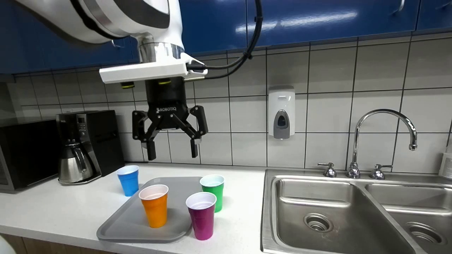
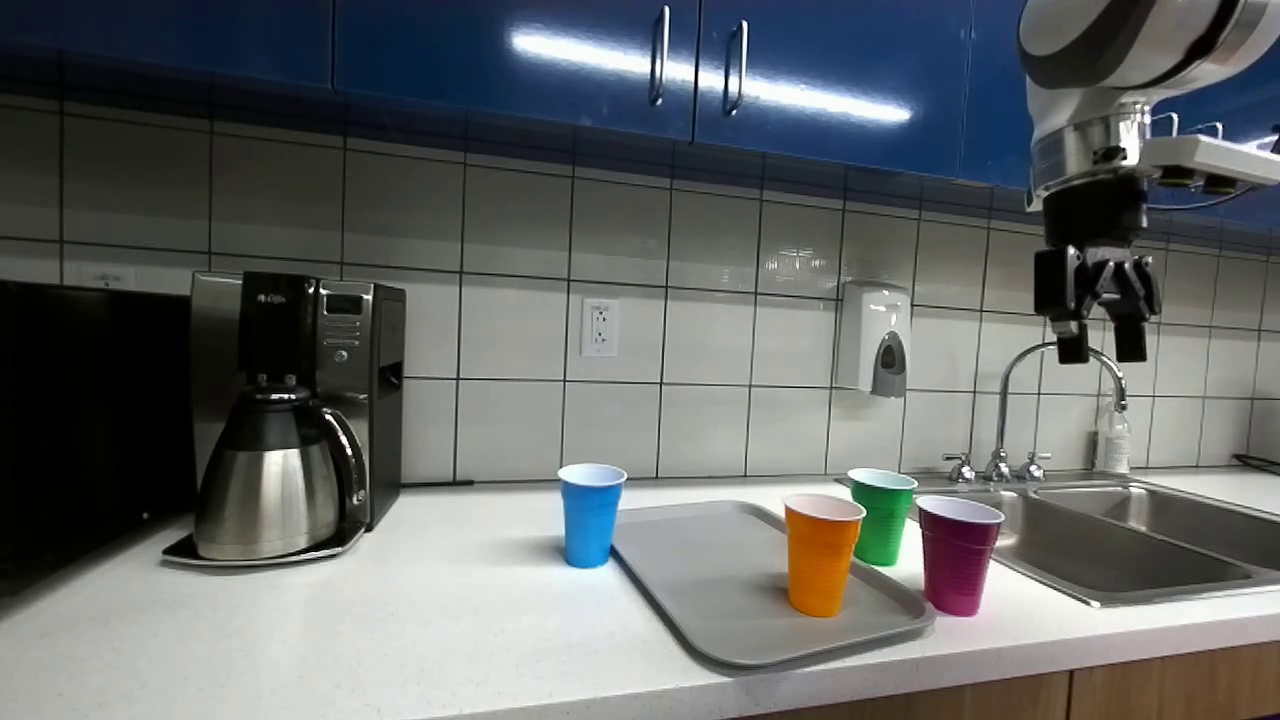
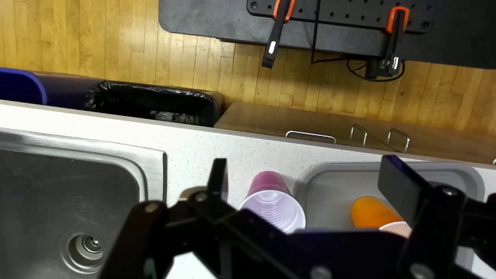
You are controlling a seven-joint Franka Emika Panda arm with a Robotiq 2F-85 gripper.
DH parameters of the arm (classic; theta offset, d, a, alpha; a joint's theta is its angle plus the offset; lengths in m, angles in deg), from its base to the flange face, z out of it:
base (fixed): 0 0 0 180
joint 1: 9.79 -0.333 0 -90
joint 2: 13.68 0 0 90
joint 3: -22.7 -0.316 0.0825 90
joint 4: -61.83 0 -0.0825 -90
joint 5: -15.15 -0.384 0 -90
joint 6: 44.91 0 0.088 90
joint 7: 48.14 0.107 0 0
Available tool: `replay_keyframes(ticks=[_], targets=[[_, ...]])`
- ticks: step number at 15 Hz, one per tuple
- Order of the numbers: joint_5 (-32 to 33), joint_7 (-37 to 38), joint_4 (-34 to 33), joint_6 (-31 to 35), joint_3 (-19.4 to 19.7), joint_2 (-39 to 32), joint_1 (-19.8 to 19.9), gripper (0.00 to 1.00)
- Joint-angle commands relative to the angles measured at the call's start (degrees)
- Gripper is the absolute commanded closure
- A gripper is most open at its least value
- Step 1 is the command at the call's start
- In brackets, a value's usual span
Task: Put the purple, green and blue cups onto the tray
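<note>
White counter [image 2: 450,630] — grey tray [image 2: 690,560] holds orange cup [image 2: 820,565].

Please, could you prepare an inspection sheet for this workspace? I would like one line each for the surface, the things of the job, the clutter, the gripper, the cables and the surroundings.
Surface: white counter, with the grey tray lying flat on it.
Job's things: purple cup, green cup and blue cup, all upright on the counter beside the tray; none on it yet.
Clutter: orange cup, upright on the tray.
Gripper: jaws open, nothing between them, hanging higher than the cups.
Cables: black cables beside the arm; cable loop by a black table in the wrist view.
Surroundings: steel sink, soap dispenser, coffee maker, blue cabinets.
</note>
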Motion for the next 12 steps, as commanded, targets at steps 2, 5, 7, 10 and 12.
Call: replay_keyframes(ticks=[2, 5, 7, 10, 12], targets=[[0.0, 1.24, 1.58, 6.17, -0.05, -4.44, -0.19, 0.0], [-0.1, 1.63, 2.42, 9.94, -0.48, -7.26, -0.07, 0.0], [-0.34, 3.08, 2.78, 12.5, -0.91, -9.2, 0.24, 0.0], [-0.83, 6.07, 3.08, 16.14, -1.56, -11.77, 0.53, 0.0], [-0.86, 7.93, 3.27, 18.36, -1.94, -13.34, 0.67, 0.0]])
